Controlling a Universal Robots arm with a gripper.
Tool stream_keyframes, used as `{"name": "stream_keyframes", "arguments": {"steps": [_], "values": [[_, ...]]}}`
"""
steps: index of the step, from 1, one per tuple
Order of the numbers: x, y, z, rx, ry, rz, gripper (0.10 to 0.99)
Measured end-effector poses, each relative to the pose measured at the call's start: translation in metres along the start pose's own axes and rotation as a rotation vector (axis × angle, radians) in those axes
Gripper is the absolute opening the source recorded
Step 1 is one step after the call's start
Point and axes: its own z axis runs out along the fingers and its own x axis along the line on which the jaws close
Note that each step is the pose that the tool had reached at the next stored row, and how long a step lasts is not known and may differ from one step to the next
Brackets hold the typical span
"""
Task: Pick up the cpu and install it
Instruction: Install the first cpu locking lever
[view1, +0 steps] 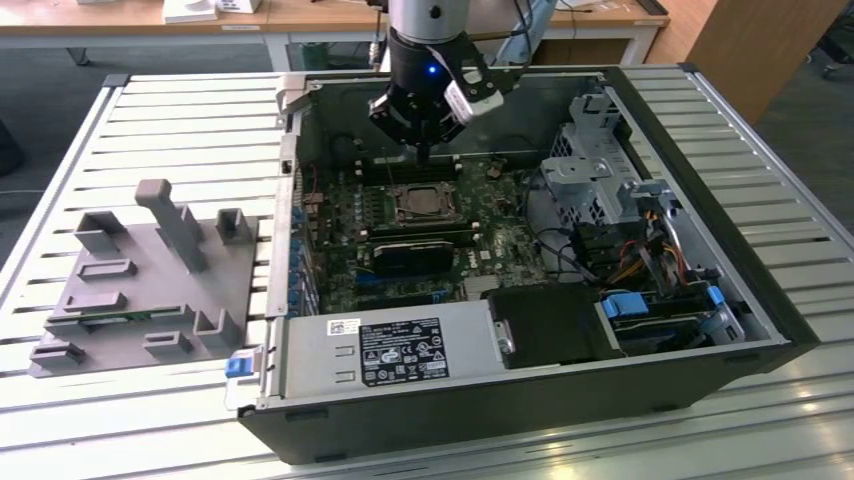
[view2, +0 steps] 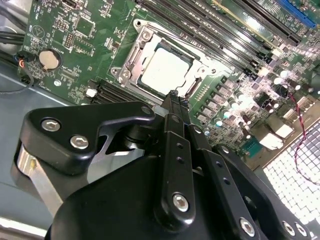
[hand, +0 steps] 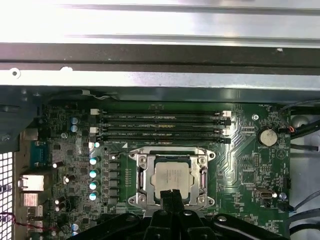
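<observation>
cpu (hand: 171, 176) is already sitting in the socket (hand: 172, 175) on the motherboard (hand: 245, 150), inside the open PC case (view1: 747, 300).
The tool (view2: 172, 97) hangs right over the chip's near edge, tips pinched together with nothing in them, so the chip lies just below and a bit ahead of the tips.

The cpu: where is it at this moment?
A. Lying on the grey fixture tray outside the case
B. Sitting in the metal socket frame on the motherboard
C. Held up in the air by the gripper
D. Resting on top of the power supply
B. In both wrist views the cpu lies flat inside the socket frame on the motherboard, with the gripper closed just above its edge and holding nothing.
</observation>
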Motion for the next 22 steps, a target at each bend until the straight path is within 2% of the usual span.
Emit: {"name": "stream_keyframes", "arguments": {"steps": [16, 22], "values": [[0.0090, 0.0000, 0.0001, 0.000, 0.0000, -0.001, 0.106], [0.0156, -0.0001, 0.0006, 0.000, 0.0000, -0.001, 0.106]]}}
